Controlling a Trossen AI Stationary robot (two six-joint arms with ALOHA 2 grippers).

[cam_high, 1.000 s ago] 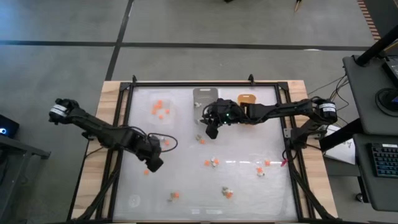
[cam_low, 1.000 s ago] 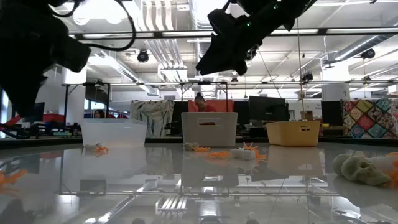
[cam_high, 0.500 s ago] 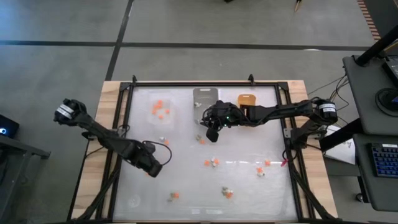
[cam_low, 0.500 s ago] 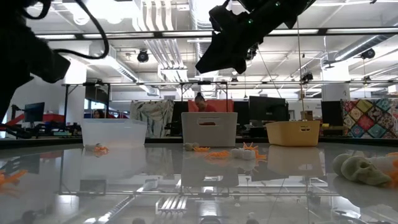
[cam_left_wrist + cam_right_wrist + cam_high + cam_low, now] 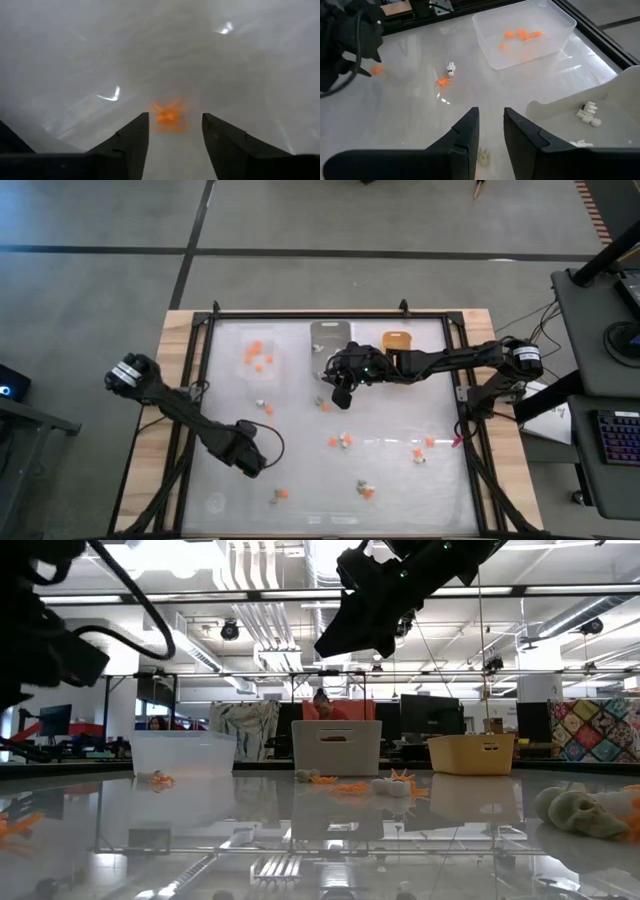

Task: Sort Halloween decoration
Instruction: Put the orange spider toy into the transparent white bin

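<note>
My left gripper (image 5: 172,132) hovers with fingers apart, an orange spider (image 5: 167,116) on the table between the tips. I should lower straight and centre before closing. The right gripper (image 5: 338,392), narrowly parted and empty, waits beside the grey tray (image 5: 330,335).

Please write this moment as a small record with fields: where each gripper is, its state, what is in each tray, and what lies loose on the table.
left gripper: low over the table's front left, open, an orange trinket just ahead between its fingers
right gripper: raised in front of the grey tray, jaws a little apart, holding nothing visible
clear tray: several orange trinkets inside
grey tray: a few white trinkets inside
orange-yellow tray: contents not visible
loose trinkets: orange and white ones scattered on the table, mostly toward the front
</note>
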